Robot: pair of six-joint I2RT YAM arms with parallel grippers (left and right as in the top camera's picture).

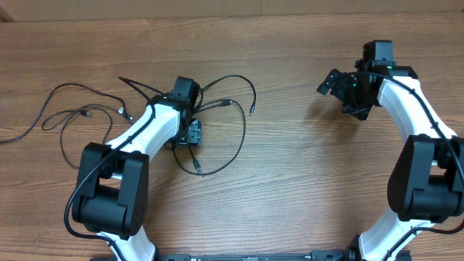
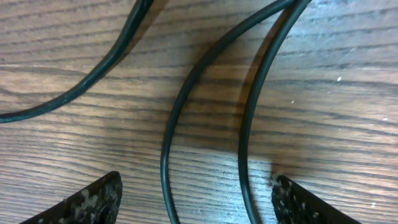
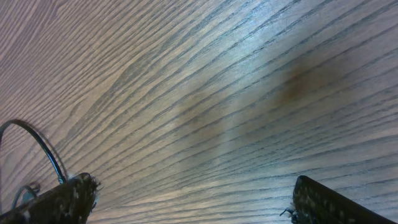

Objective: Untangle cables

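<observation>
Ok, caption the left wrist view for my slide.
Open left gripper close above the wooden table, two strands of the cables running between its jaws.

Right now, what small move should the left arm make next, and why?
Probably lower and close the left gripper on one strand: its jaws stand open low over the table, with two strands of the cables lying between the fingers, neither gripped.

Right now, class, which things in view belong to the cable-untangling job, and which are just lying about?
Belong to the job:
- cables
- left gripper, open over two strands
- right gripper, open above bare wood

Not part of the job:
- wooden table only
</observation>
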